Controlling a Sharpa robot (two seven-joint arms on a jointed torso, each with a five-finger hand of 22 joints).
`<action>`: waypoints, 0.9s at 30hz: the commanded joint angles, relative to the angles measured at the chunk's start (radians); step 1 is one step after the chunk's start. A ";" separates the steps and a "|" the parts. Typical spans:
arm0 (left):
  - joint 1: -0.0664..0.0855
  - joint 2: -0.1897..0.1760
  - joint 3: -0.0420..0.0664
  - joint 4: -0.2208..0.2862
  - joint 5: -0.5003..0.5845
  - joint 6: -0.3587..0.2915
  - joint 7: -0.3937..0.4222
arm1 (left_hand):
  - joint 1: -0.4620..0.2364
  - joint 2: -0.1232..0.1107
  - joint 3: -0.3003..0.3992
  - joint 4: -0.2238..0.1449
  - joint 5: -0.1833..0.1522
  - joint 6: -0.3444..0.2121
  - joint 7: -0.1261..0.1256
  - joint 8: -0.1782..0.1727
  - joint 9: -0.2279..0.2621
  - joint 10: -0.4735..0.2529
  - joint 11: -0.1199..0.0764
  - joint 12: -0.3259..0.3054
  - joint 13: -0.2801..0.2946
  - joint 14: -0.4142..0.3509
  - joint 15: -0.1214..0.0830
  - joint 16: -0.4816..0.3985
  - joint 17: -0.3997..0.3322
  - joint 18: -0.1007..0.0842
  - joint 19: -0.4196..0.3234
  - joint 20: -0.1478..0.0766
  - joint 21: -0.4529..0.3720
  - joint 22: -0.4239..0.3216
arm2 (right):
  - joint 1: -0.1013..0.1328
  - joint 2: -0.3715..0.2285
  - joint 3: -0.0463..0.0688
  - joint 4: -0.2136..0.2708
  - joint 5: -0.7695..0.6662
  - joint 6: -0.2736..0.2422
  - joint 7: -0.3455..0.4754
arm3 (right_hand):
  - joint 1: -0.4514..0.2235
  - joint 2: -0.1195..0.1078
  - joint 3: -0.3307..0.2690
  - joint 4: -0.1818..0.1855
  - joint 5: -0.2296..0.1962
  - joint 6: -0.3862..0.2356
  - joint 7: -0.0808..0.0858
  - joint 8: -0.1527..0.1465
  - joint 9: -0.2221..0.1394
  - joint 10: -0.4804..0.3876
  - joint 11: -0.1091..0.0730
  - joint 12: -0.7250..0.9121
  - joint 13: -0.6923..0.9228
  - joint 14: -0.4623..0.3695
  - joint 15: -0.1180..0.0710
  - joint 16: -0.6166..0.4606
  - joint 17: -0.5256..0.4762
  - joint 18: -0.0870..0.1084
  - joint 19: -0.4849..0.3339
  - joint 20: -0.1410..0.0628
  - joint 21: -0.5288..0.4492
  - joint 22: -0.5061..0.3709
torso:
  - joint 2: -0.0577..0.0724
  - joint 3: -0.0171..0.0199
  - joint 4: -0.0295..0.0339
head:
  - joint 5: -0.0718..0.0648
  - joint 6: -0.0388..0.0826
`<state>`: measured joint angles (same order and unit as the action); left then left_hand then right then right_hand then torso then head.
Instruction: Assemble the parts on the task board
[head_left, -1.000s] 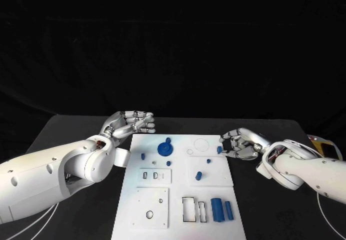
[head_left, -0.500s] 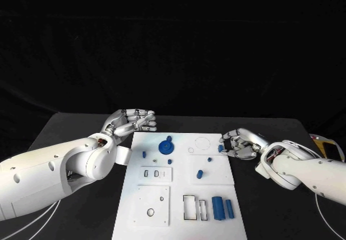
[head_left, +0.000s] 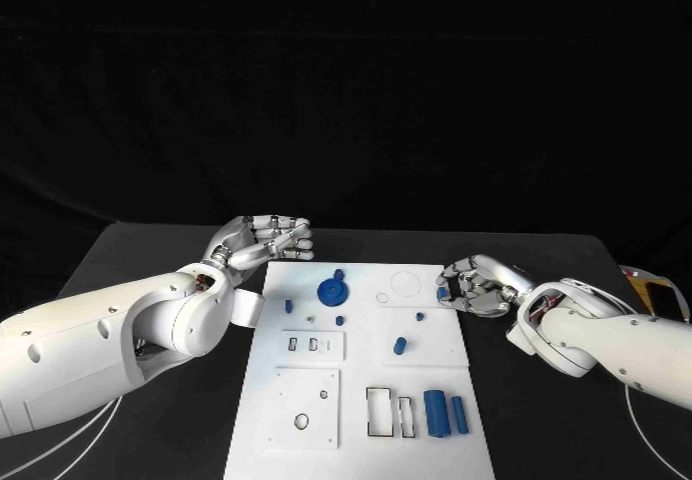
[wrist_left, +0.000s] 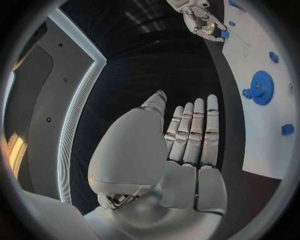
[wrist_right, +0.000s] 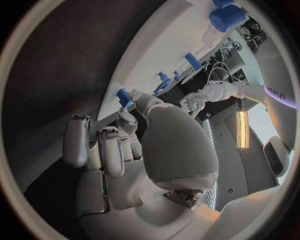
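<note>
The white task board (head_left: 361, 440) lies in the middle of the black table. On it are a blue gear (head_left: 332, 293), several small blue pegs such as one (head_left: 398, 348) near the middle, and two blue blocks (head_left: 434, 415) at the near right. My right hand (head_left: 473, 285) sits at the board's right edge and holds its thumb and finger open around a small blue part (head_left: 441, 295); the right wrist view shows that blue part (wrist_right: 123, 96) at the thumb tip. My left hand (head_left: 268, 240) hovers past the board's far left corner, its fingers (wrist_left: 194, 130) straight and holding nothing.
Two square white plates (head_left: 313, 346) and empty rectangular frames (head_left: 378, 413) lie on the board's near half. A yellow-edged object (head_left: 656, 293) sits at the table's right edge. Bare black table lies on both sides of the board.
My left hand has stayed in place. The right hand has stayed almost in place with the small blue part not yet pinched.
</note>
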<state>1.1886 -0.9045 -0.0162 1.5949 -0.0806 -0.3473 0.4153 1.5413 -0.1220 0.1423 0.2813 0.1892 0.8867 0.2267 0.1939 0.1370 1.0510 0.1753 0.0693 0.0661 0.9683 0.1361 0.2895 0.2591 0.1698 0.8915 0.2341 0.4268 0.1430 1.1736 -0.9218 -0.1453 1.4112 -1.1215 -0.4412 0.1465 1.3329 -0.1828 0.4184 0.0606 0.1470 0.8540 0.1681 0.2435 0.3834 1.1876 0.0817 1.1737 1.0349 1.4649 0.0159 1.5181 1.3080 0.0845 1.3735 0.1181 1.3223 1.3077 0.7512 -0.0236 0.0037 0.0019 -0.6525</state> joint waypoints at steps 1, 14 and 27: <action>0.000 0.000 0.001 0.002 0.003 0.015 0.009 | 0.007 0.001 0.008 0.000 -0.005 -0.004 0.006 -0.005 -0.001 -0.003 0.004 -0.004 0.001 -0.010 0.000 -0.003 0.001 0.010 -0.005 0.000 0.006 0.001 | -0.002 0.003 0.000 -0.002 -0.005 0.007 -0.005 | 0.002 0.006 0.006 0.002 -0.005 0.008 -0.001 0.007 0.001 0.006 -0.001 0.004 -0.001 0.063 -0.007 0.005 0.079 -0.012 0.007 -0.001 0.005 0.024 | 0.000 -0.0004 0.0005 | -0.001 -0.002; 0.001 -0.003 0.001 0.002 0.003 0.015 0.008 | 0.007 0.001 0.008 0.000 -0.005 -0.005 0.006 -0.005 -0.001 -0.003 0.004 -0.004 0.001 -0.010 0.000 -0.003 0.001 0.010 -0.005 0.000 0.007 0.002 | -0.005 0.012 0.000 -0.008 -0.004 0.008 -0.011 | -0.001 0.013 0.018 0.001 -0.017 0.019 -0.004 0.010 0.001 0.014 -0.004 0.011 0.005 0.065 -0.009 0.006 0.083 -0.013 0.011 -0.004 0.009 0.029 | 0.001 0.0002 -0.0004 | 0.001 -0.003; 0.001 -0.006 0.001 0.003 0.002 0.015 0.008 | 0.007 0.001 0.008 0.000 -0.005 -0.005 0.006 -0.005 -0.001 -0.003 0.004 -0.004 0.001 -0.010 0.000 -0.003 0.001 0.010 -0.005 0.000 0.007 0.002 | -0.007 0.015 0.000 -0.015 -0.002 -0.011 -0.010 | -0.006 0.048 0.068 -0.004 -0.064 0.061 -0.017 0.031 0.003 0.047 -0.016 0.041 0.036 0.068 -0.019 0.007 0.092 -0.017 0.024 -0.013 0.023 0.046 | 0.000 0.0004 -0.0003 | -0.003 -0.007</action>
<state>1.1886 -0.9112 -0.0162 1.5954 -0.0805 -0.3473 0.4146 1.5413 -0.1221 0.1423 0.2813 0.1892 0.8867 0.2267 0.1939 0.1371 1.0509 0.1753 0.0693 0.0661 0.9683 0.1361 0.2895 0.2589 0.1699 0.8915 0.2342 0.4267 0.1437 1.1678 -0.9074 -0.1454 1.3969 -1.1200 -0.4445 0.1375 1.3241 -0.1443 0.4820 0.0555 0.0863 0.9085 0.1492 0.2708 0.3850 1.2292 0.0657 1.2103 1.0690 1.4648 0.0015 1.5219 1.3077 0.0845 1.3932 0.1056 1.3386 1.3073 0.7517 -0.0230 0.0033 0.0003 -0.6592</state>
